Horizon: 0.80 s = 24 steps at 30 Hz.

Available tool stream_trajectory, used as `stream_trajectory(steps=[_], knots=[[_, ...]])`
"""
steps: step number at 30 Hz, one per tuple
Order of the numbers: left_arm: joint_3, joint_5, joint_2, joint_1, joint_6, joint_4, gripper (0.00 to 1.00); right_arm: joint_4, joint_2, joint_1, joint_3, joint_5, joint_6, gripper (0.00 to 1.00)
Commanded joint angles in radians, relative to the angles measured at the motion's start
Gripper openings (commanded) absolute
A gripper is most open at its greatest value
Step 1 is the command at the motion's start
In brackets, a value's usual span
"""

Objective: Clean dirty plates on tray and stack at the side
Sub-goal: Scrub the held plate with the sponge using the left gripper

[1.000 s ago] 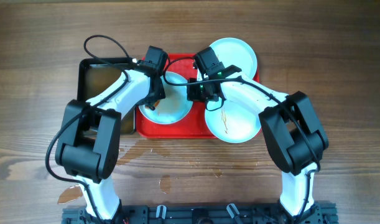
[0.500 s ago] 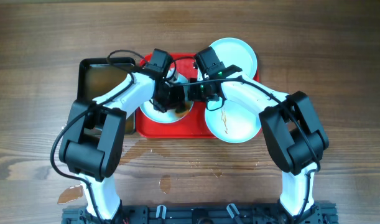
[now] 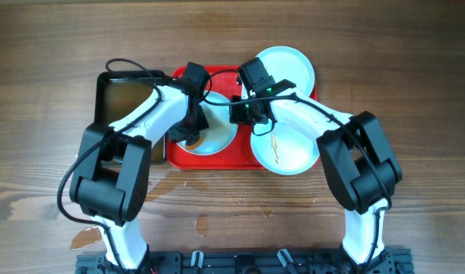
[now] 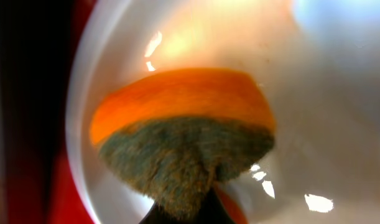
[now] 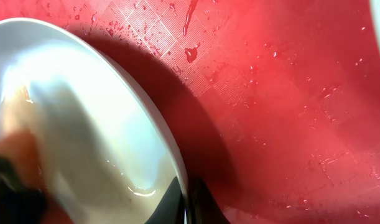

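Note:
Three pale mint-blue plates lie on or at the red tray [image 3: 221,158]. The left plate [image 3: 217,129] is tilted. My right gripper [image 3: 240,114] is shut on its right rim; the right wrist view shows the rim [image 5: 171,155] pinched between the fingers [image 5: 205,208] above the wet tray floor [image 5: 289,93]. My left gripper [image 3: 188,133] is shut on an orange sponge with a green scouring face [image 4: 183,124] and presses it on this plate's left inner side [image 4: 326,93]. A second plate [image 3: 287,67] is at the tray's back right. A third [image 3: 289,148], with an orange smear, is at the front right.
A black tray of brownish water [image 3: 122,99] stands just left of the red tray, under the left arm. Small puddles [image 3: 205,223] lie on the wooden table in front. A black cable loops over the left arm.
My left gripper has swept the sponge to the plate's right side and back to its front left. The right gripper and the plates have not moved.

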Motion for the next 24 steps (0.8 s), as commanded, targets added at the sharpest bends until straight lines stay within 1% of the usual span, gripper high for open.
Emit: stream_trajectory(steps=[1,3,5,6,9,11,13,14,16,19,22,24], knots=[[-0.052,0.230,0.053,-0.057,0.122,0.011,0.04,0.010,0.026,0.003,0.013,0.000,0.013,0.05],[-0.052,0.305,0.053,-0.060,0.253,0.047,0.04,0.010,0.026,0.003,0.013,0.000,0.013,0.05],[-0.053,0.287,0.053,-0.058,0.322,0.104,0.04,0.009,0.026,0.003,0.013,0.000,0.013,0.05],[-0.053,0.263,0.053,-0.058,0.326,0.145,0.04,0.008,0.026,0.003,0.013,0.000,0.013,0.05],[-0.053,0.138,0.053,-0.058,0.325,0.319,0.04,0.002,0.026,0.003,0.013,0.000,0.012,0.05],[-0.053,0.012,0.053,-0.057,0.326,0.446,0.04,0.002,0.026,0.003,0.013,0.001,0.012,0.05],[-0.053,-0.085,0.053,-0.057,0.325,0.493,0.04,0.003,0.026,0.003,0.013,0.001,0.012,0.05],[-0.053,-0.127,0.053,-0.055,0.325,0.490,0.04,0.003,0.026,0.003,0.013,0.001,0.011,0.05],[-0.053,-0.146,0.053,-0.048,0.325,0.441,0.04,0.003,0.026,0.003,0.013,0.001,0.008,0.05],[-0.053,-0.146,0.053,-0.028,0.241,0.290,0.04,0.005,0.026,0.003,0.013,0.001,0.008,0.05],[-0.053,-0.116,0.053,-0.004,0.190,0.113,0.04,0.005,0.026,0.003,0.013,0.000,0.008,0.05],[-0.053,-0.045,0.053,0.010,0.190,0.012,0.04,0.005,0.026,0.003,0.013,0.000,0.009,0.05]])
